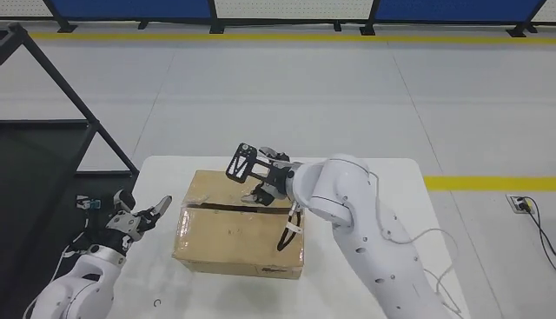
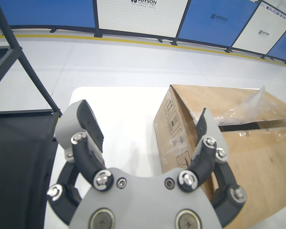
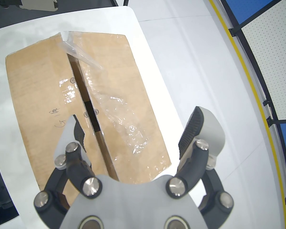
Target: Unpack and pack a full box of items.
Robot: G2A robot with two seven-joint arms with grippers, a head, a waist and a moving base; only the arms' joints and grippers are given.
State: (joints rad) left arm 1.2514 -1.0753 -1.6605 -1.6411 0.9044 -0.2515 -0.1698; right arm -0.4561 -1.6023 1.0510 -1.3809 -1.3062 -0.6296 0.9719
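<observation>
I see the brown cardboard box (image 1: 234,232) sitting in the middle of the white table with rounded corners (image 1: 161,176). Its two top flaps are folded down, with a narrow dark slit (image 3: 90,110) running between them. Clear packing tape (image 3: 120,117) lies wrinkled across one flap, and a loose strip of it curls up at the end of the seam nearest the left arm. My right gripper (image 3: 135,120) hangs over the other end of the box with its jaws spread wide and nothing between them. One finger (image 3: 77,129) is above the box top just beside the slit, and the other is out past the box edge, over bare table. I cannot tell whether it touches the cardboard. My left gripper (image 2: 145,120) is also wide open and empty. It sits low at the table's left edge, just beside the box's printed end wall and next to a black metal rack (image 1: 52,145).
</observation>
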